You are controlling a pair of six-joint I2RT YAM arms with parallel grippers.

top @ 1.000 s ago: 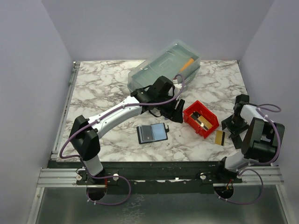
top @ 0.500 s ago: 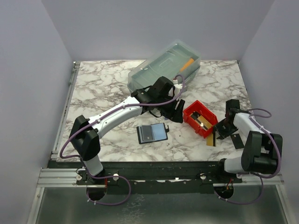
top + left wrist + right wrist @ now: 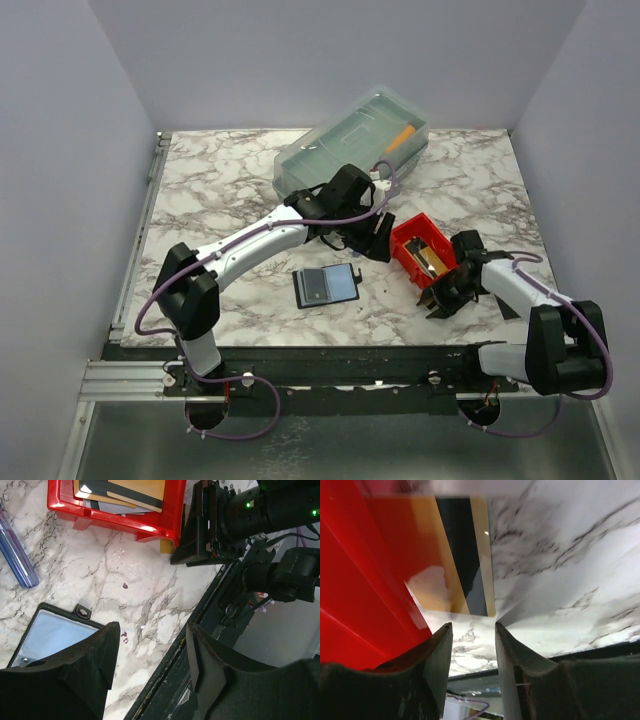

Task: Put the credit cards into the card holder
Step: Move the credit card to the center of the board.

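The card holder [image 3: 325, 286] lies open on the marble, a pale blue window showing; its corner also shows in the left wrist view [image 3: 47, 635]. Several credit cards [image 3: 132, 489] sit in a red bin [image 3: 428, 250]. A gold card with a black stripe [image 3: 465, 555] lies flat against the bin's outer wall [image 3: 365, 580]. My right gripper [image 3: 473, 627] is low at the bin's near side [image 3: 437, 300], open, its tips just short of that card with bare marble between them. My left gripper [image 3: 150, 650] hovers open and empty between the holder and the bin [image 3: 370, 235].
A large clear lidded box [image 3: 350, 145] stands at the back, right behind the left wrist. A blue pen [image 3: 17, 555] lies on the marble near the holder. The table's dark front rail [image 3: 330, 352] runs close below both grippers.
My right gripper has swung left along the near table to the red bin, and the gold card has slid left with it. Its jaws have narrowed. The left arm has stayed put.
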